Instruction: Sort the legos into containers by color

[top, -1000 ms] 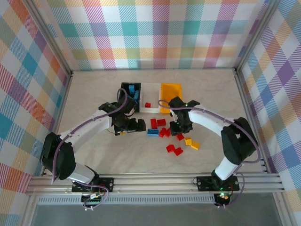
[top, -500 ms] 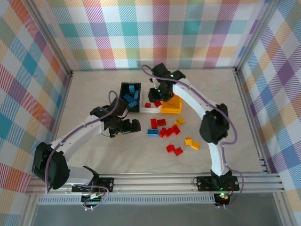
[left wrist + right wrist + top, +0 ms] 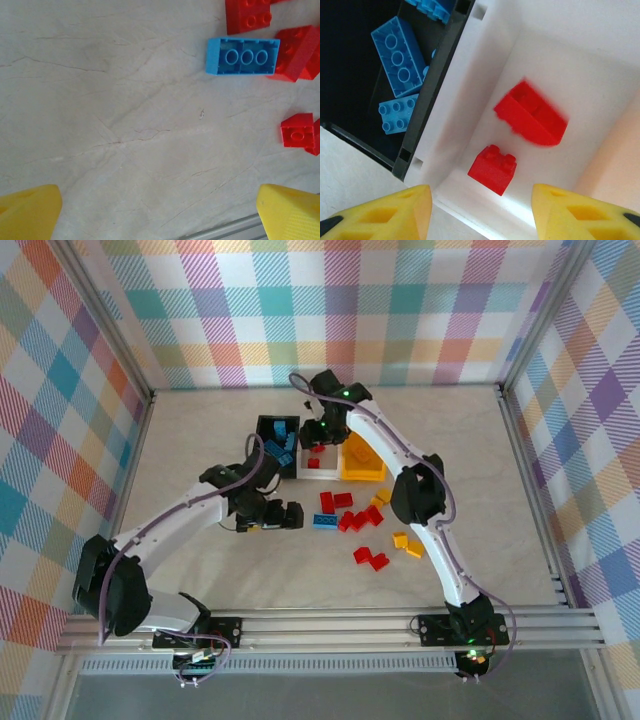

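My right gripper (image 3: 480, 215) (image 3: 318, 436) hangs open over the white container (image 3: 485, 60) (image 3: 330, 471). Nothing is between its yellow fingers (image 3: 395, 210). Below it a blurred red lego (image 3: 532, 115) and a small sharp red lego (image 3: 492, 167) show inside the white container. The black container (image 3: 435, 105) (image 3: 264, 433) to the left holds several blue legos (image 3: 397, 55). The yellow-orange container (image 3: 362, 462) stands to the right. My left gripper (image 3: 157, 215) (image 3: 270, 518) is open well above bare table, left of a blue lego (image 3: 243, 56) (image 3: 324, 521) and red legos (image 3: 297, 52).
Loose red legos (image 3: 355, 520) lie mid-table, two more red ones (image 3: 370, 559) nearer the front, and yellow ones (image 3: 407, 544) to their right. The right arm's forearm (image 3: 385, 455) stretches over the yellow-orange container. Checked walls close in the table on three sides.
The right arm swung from the loose pile to above the white container and its jaws opened, letting a red lego go. The left gripper shifted slightly and stays open.
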You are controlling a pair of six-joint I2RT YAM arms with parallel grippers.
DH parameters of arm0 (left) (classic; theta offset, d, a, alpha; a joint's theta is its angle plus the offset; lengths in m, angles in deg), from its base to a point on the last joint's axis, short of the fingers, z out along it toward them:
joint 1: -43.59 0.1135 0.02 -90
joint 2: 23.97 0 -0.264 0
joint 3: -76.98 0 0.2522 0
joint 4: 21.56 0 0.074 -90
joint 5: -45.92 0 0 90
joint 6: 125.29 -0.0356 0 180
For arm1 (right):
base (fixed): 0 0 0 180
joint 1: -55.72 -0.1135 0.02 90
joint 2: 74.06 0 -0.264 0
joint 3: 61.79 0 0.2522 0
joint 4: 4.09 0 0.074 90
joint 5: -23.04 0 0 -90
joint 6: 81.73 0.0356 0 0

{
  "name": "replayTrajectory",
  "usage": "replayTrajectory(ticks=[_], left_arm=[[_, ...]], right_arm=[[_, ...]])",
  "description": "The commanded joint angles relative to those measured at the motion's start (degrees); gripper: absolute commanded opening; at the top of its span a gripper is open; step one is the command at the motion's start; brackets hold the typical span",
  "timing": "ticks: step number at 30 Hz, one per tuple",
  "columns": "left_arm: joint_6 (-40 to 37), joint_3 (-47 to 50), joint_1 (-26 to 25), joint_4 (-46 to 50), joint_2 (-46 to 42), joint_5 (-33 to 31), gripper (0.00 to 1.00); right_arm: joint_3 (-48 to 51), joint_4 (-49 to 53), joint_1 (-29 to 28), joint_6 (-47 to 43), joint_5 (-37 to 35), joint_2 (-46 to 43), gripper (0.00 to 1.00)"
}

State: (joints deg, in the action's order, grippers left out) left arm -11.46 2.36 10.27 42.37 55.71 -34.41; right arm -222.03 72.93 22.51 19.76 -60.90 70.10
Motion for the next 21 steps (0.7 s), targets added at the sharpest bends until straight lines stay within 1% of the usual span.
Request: replayTrajectory(ticks=[1, 4, 7, 11, 17, 21], left_arm=[[-4.06, -1.70, -0.49, -3.02, 3.18, 2.09, 1.00], [-6.48, -4.03, -1.94, -5.79, 7.26, 2.97, 1.00], [-7.56, -6.80, -3.49, -8.51, 12.34, 3.58, 1.00], [-6.06, -9.21, -4.83, -12.22, 18.54, 4.13, 0.99], [-5.20, -12.57, -5.34, -13.87, 25.65, 2.89, 0.99], [-4.59, -14.39, -5.47, -14.53, 28.38, 3.55, 0.99]], right_arm=[[0.52, 2.04, 0.56, -0.49, 2.27, -5.47, 0.56], [5.90, 3.42, 1.44, 0.50, 2.10, -11.62, 0.56], [19.63, -0.24, 2.88, 2.49, 1.81, -22.39, 0.57], [36.60, -4.44, 5.23, 5.35, 2.72, -35.41, 0.58], [49.21, -3.61, 5.36, 6.39, 1.45, -45.19, 0.58], [53.85, -3.59, 5.35, 7.30, 1.49, -48.63, 0.58]])
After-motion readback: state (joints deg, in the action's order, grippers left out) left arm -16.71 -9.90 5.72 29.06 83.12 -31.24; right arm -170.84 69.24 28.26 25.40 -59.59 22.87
